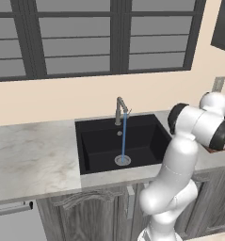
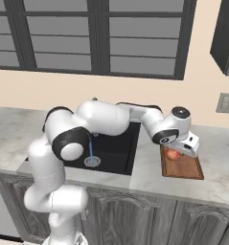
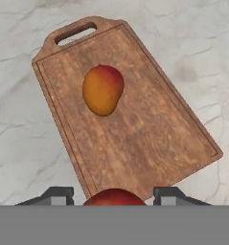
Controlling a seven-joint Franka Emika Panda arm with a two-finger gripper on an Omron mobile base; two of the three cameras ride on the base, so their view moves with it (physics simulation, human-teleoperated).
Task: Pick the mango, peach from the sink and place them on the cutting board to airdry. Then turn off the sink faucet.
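You see the orange mango (image 3: 102,90) lying on the wooden cutting board (image 3: 149,139), red peach (image 3: 114,197) over board's near edge, faucet (image 1: 120,109) running into black sink (image 1: 147,139)

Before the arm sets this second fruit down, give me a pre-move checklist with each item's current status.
1. mango already lying on the cutting board: ok.
2. peach between the fingers of the gripper: ok.
3. gripper over the board: ok.
4. Bare board free beside the mango for the peach: ok.
5. Height of the peach above the board: cannot tell.
6. sink faucet off: not ok, water runs into the sink.
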